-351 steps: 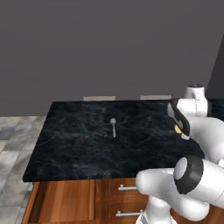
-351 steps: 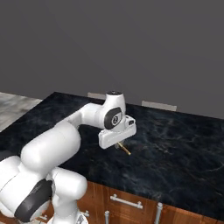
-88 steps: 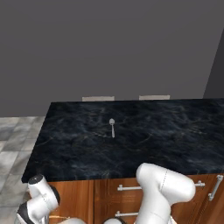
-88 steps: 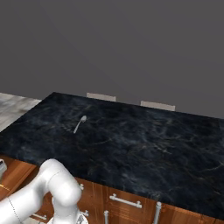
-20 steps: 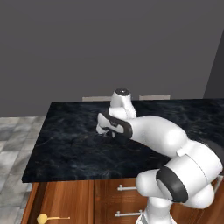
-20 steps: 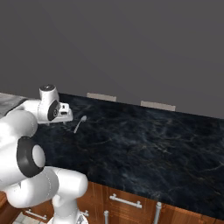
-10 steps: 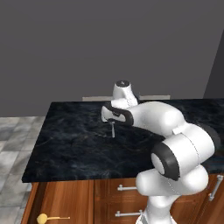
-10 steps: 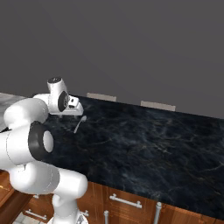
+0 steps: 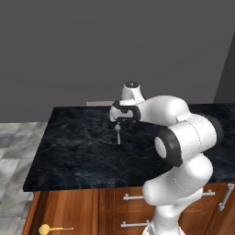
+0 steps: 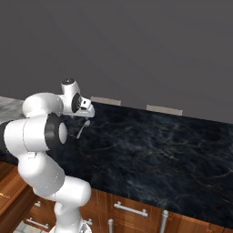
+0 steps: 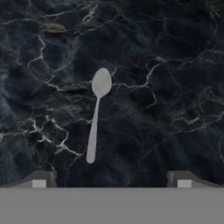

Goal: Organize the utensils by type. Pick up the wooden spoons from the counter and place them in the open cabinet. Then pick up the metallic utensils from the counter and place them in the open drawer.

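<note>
A small silver-grey metal spoon [image 11: 97, 114] lies flat on the black marble counter [image 11: 166, 87], its bowl pointing away from the hand. My gripper [image 11: 111, 181] hangs just above the spoon's handle end, open and holding nothing, with one fingertip on each side. From the left base view the gripper [image 9: 118, 121] sits over the spoon [image 9: 119, 134] near the counter's [image 9: 82, 156] back middle. The right base view shows the gripper [image 10: 86, 113] above the spoon [image 10: 81, 129]. A yellowish wooden spoon [image 9: 46, 228] lies in the open cabinet. The open cabinet is low at the left of the left base view.
Reddish-brown base cabinets with silver bar handles [image 9: 133, 197] run under the counter. A brown wooden surface [image 10: 9, 191] juts out low at the left of the right base view. Two pale chair backs [image 10: 164, 109] stand behind the counter. Grey floor tiles [image 9: 13, 147] lie to the left.
The arm has swung from the counter's left side over to the metal spoon and settled above it. The jaws have opened. The spoon has not moved.
</note>
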